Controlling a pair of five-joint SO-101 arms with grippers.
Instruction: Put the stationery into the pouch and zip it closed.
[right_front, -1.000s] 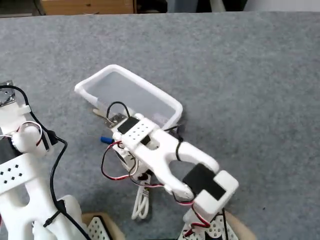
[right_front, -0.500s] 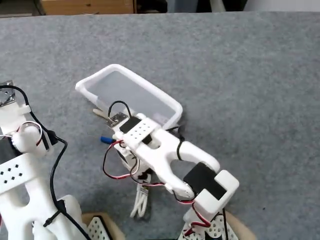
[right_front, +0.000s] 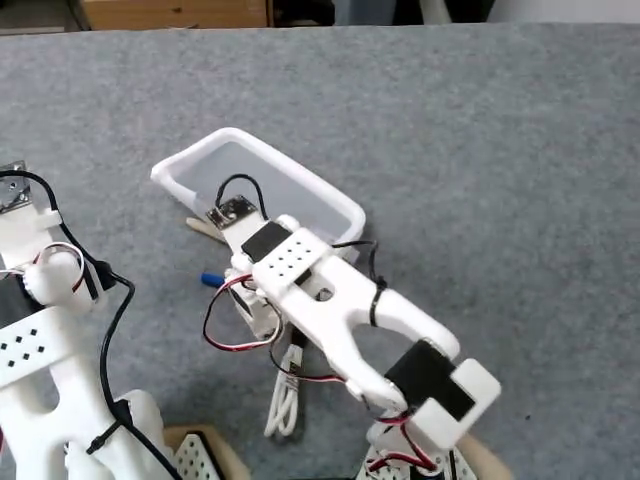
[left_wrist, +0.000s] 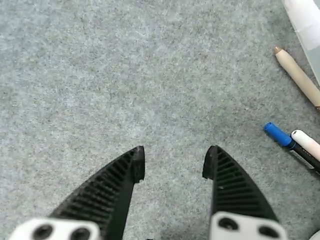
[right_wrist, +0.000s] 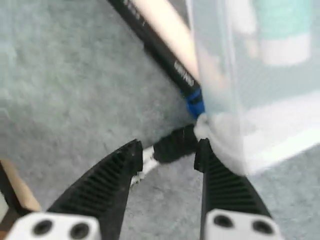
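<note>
Where lettering is concerned, one line of pale print runs along the black pen (right_wrist: 160, 55) lying beside the pouch (right_wrist: 240, 80), and it is too blurred to read. Now for room: the grey table (right_front: 500, 130) spreads across the right half and the top of the high view, and the left arm sits at the lower left edge. The left gripper (left_wrist: 175, 162) hangs over plain grey surface, fingers partly open and holding nothing. A beige pencil (left_wrist: 297, 75), a blue-capped pen (left_wrist: 280, 136) and a white pen (left_wrist: 307, 144) lie near it, apart from its tips. The right gripper (right_wrist: 168, 150) is down at a corner of the pouch, fingers spread, with a small black piece (right_wrist: 175, 142) sitting between them. As for the pouch itself, it's a translucent, box-like case with a thick white rim, set at an angle left of centre in the high view, the right arm's wrist over its lower rim. A teal-and-white shape (right_wrist: 280, 30) shows dimly through its cloudy wall. A white cable (right_front: 285, 405) loops near the bottom edge.
</note>
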